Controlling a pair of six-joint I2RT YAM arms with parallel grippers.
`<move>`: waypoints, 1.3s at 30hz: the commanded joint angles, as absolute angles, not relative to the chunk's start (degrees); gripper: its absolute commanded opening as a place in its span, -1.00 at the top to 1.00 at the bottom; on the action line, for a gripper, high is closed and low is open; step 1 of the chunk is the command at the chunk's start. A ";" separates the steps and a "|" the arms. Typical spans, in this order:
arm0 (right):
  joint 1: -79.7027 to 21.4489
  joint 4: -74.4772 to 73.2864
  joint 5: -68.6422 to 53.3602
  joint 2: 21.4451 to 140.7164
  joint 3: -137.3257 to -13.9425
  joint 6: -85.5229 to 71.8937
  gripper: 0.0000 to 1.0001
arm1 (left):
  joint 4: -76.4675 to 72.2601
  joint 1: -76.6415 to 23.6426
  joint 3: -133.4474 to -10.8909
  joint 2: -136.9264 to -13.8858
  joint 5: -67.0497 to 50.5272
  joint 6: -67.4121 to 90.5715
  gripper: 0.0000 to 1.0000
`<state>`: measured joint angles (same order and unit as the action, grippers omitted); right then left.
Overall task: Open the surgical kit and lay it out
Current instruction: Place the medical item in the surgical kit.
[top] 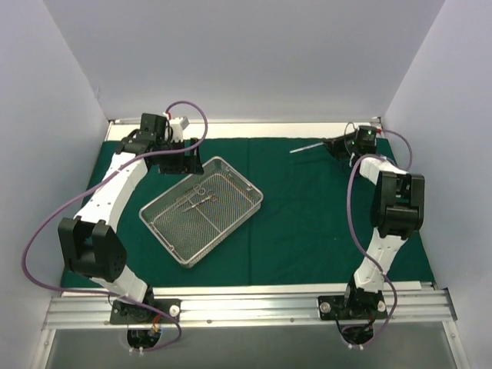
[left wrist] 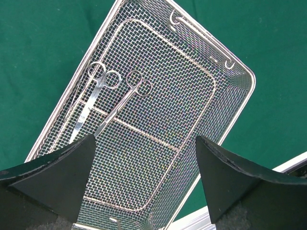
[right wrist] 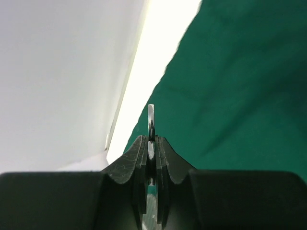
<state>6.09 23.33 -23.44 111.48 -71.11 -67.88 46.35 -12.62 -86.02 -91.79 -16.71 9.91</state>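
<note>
The surgical kit's dark green drape [top: 307, 223] lies spread flat over the table. On its left half sits the silver wire-mesh tray [top: 241, 177], turned diagonally. Two scissor-like instruments [top: 196, 198] lie inside it. In the left wrist view they rest side by side, one [left wrist: 98, 91] beside the other [left wrist: 125, 98], on the mesh [left wrist: 182, 96]. My left gripper [top: 188, 154] hovers open over the tray's far corner, its fingers [left wrist: 57, 177] wide apart and nothing between them. My right gripper [top: 338, 146] is at the far right, shut on a slim metal instrument [top: 307, 147] that points left, seen edge-on [right wrist: 151, 115] above the drape [right wrist: 240, 86].
White enclosure walls rise on the left, back and right. A bare white strip of table [top: 269, 129] runs along the drape's far edge, close to the right gripper. The aluminium rail [top: 246, 304] holding both arm bases crosses the near edge. Purple cables loop off both arms.
</note>
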 commanded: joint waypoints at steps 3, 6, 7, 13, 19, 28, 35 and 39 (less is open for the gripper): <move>8.78 23.47 -20.74 114.78 -75.41 -65.49 1.00 | 42.81 -11.69 -85.69 -91.67 -20.04 10.63 -0.87; 10.28 22.94 -20.66 115.57 -75.24 -64.78 1.00 | 42.28 -10.90 -85.78 -92.02 -21.18 10.90 -0.87; 10.54 22.94 -20.65 115.84 -75.15 -63.91 1.00 | 42.10 -10.81 -85.87 -92.20 -21.88 10.81 -0.87; 12.39 26.62 -22.32 119.44 -74.19 -62.48 1.00 | 42.89 -9.41 -86.84 -93.42 -21.79 11.42 -0.87; 12.48 31.37 -21.71 120.14 -70.32 -66.18 1.00 | 42.71 -8.70 -86.57 -94.30 -23.99 12.22 -0.87; 12.83 29.71 -20.83 122.60 -70.40 -66.44 1.00 | 43.42 -8.61 -86.84 -94.92 -27.24 11.16 -0.87; 13.36 29.27 -20.57 123.75 -69.79 -67.41 0.99 | 43.33 -8.61 -87.10 -95.19 -27.68 11.16 -0.87; 13.36 27.69 -20.13 123.66 -69.61 -67.94 0.87 | 42.81 -8.53 -86.31 -95.36 -28.56 11.51 -0.87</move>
<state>12.84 29.65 -22.31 122.69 -69.41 -69.06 45.19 -8.88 -85.71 -95.44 -26.15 11.66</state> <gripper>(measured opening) 0.079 0.937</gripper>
